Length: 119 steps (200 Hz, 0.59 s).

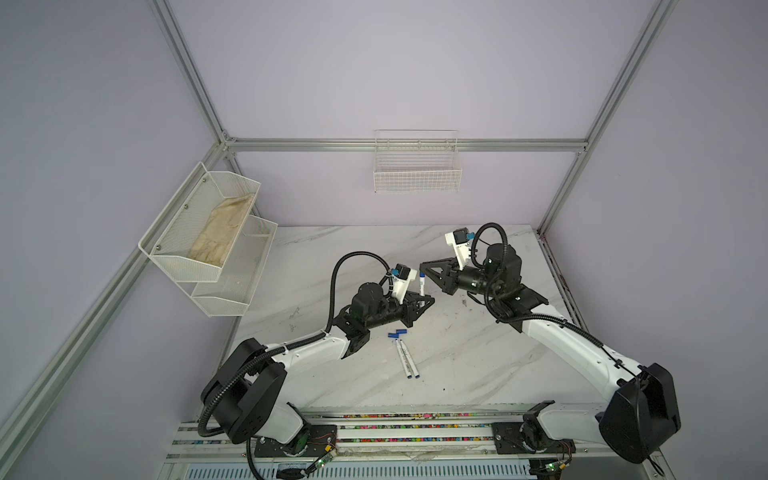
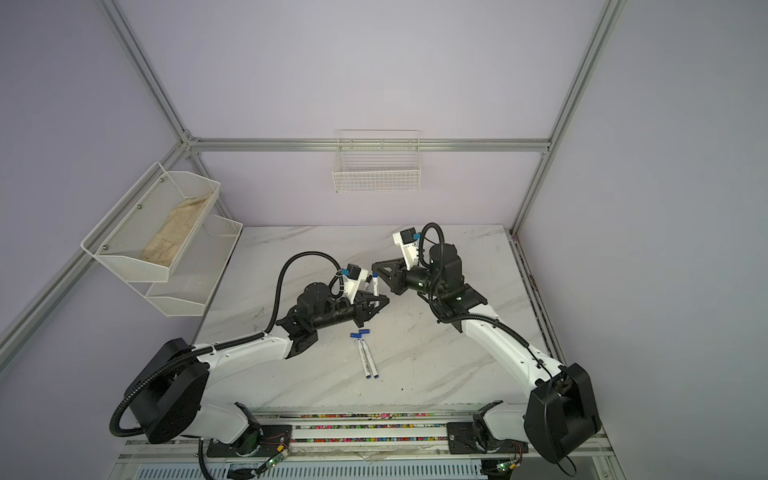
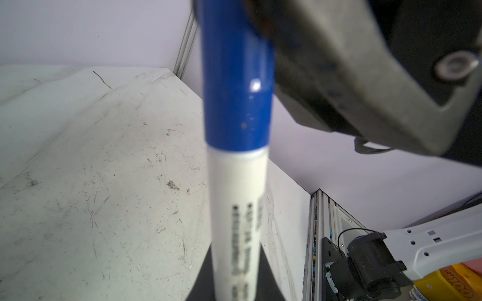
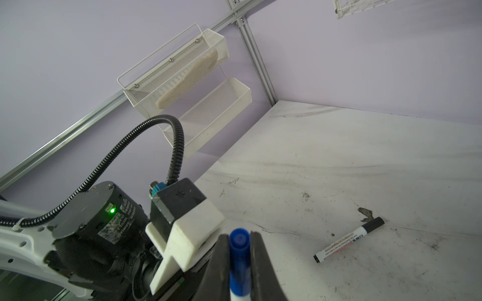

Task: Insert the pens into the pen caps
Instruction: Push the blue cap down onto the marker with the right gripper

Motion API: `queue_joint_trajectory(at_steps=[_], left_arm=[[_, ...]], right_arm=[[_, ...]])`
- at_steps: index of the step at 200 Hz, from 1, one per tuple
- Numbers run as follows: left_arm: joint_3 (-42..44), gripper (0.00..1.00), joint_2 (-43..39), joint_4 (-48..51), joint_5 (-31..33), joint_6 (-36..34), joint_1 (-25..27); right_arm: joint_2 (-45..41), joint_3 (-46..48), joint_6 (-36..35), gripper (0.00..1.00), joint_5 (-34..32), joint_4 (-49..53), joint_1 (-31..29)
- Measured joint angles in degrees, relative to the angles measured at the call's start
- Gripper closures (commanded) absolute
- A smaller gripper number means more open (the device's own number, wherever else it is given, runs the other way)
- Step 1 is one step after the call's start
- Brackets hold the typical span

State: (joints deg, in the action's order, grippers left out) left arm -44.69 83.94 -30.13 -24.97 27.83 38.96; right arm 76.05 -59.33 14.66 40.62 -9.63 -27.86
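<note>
**Both pincers clamped on one pen and its cap**

Above the middle of the desk (image 1: pixel 478 353), the left pincer (image 1: pixel 424 302) is closed narrow on the lower part of a white pen (image 1: pixel 422 290) and holds it roughly upright, clear of the surface. The right pincer (image 4: pixel 240 242) reaches in from the other side, its jaws pressed tight on the blue cap (image 4: pixel 239 238) at the pen's top. In the left wrist view the cap (image 3: pixel 236 78) sits over the pen's upper end, its rim meeting the white barrel (image 3: pixel 236 208).

Two more pens (image 1: pixel 406 359) lie side by side on the desk in both top views, nearer the front edge, blue ends pointing toward that edge. Two loose blue caps (image 1: pixel 397 333) lie just beyond their far ends.

The right wrist view shows a black-capped pen (image 4: pixel 349 239) lying flat on the desk, well apart from the pincers.
</note>
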Motion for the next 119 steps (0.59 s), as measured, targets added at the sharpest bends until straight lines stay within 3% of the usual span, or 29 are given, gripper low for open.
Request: queue_joint_trajectory(at_steps=[38, 119], left_arm=[[0.0, 1.0, -0.5, 3.32, 1.09, -1.62, -0.44], [0.0, 1.0, -5.49, 7.65, -4.55, -3.45, -6.32]], right_arm=[[2.19, -3.02, -3.17, 1.0, 1.53, 5.73, 0.2], [2.38, -6.16, -7.63, 1.0, -8.61, 8.33, -3.87]])
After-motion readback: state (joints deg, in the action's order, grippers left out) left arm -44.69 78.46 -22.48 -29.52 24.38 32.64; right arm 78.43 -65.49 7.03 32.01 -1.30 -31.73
